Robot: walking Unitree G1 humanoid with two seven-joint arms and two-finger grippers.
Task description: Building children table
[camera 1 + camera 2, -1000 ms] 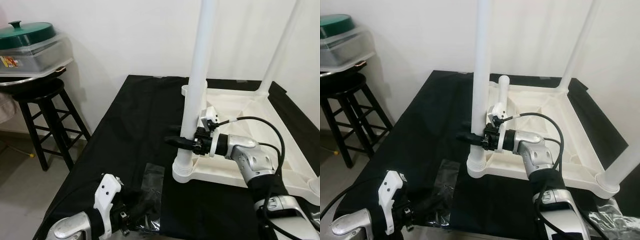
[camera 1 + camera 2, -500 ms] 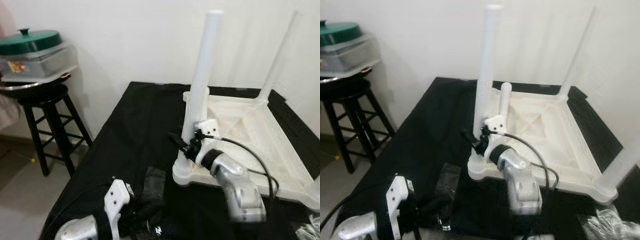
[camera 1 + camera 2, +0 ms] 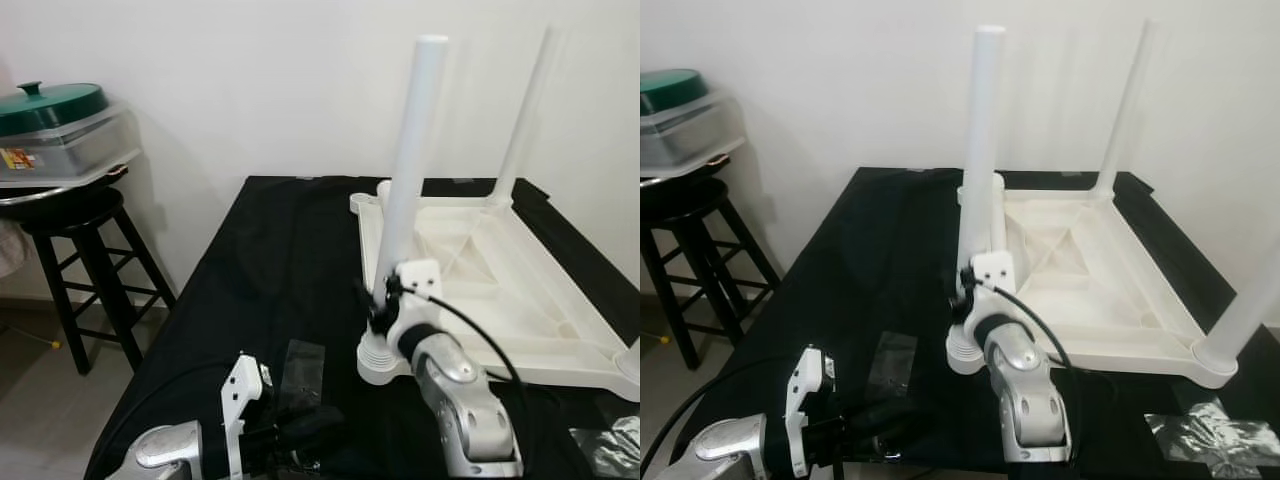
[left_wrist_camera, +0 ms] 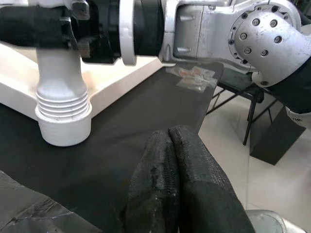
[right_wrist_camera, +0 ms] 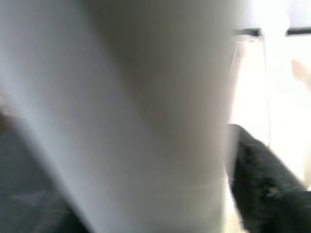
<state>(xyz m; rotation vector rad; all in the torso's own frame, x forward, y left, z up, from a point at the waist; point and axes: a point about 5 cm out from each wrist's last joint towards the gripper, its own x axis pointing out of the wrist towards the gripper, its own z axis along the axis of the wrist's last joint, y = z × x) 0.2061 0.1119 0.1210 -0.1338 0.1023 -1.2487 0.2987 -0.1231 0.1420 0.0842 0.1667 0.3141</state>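
Far left, a stool [image 3: 85,225] carries a lidded container [image 3: 60,130]; not involved. Centre is my black-draped table [image 3: 270,270], with the white kids' tabletop [image 3: 1090,290] lying upside down on it, well right of the stool.

Left tool [image 4: 172,160] sits low at the table's near edge, fingers pressed together, holding nothing, next to a clear plastic bag [image 3: 303,365]. Idle.

Near-left leg [image 3: 408,170] stands upright in its threaded corner socket [image 4: 63,109]. Right tool [image 3: 376,305] is on the lower part of that leg, just above the socket. In the right wrist view the leg sits right up against the lens with one finger [image 5: 265,182] beside it, so I judge it clamped on the leg; exact finger gap isn't readable.

A far leg [image 3: 1120,110] is up at the back corner, and another leg [image 3: 1245,300] at the near-right corner.

Risks, my read:
- Leg may be only part-threaded. Side load from my wrist could cross-thread it or pop it out of the socket.
- Tabletop rests loose on cloth. Twisting torque could slide or spin the whole piece, since the left tool isn't bracing it.
- The wrist cable [image 3: 470,330] loops near the socket and could snag on rotation.
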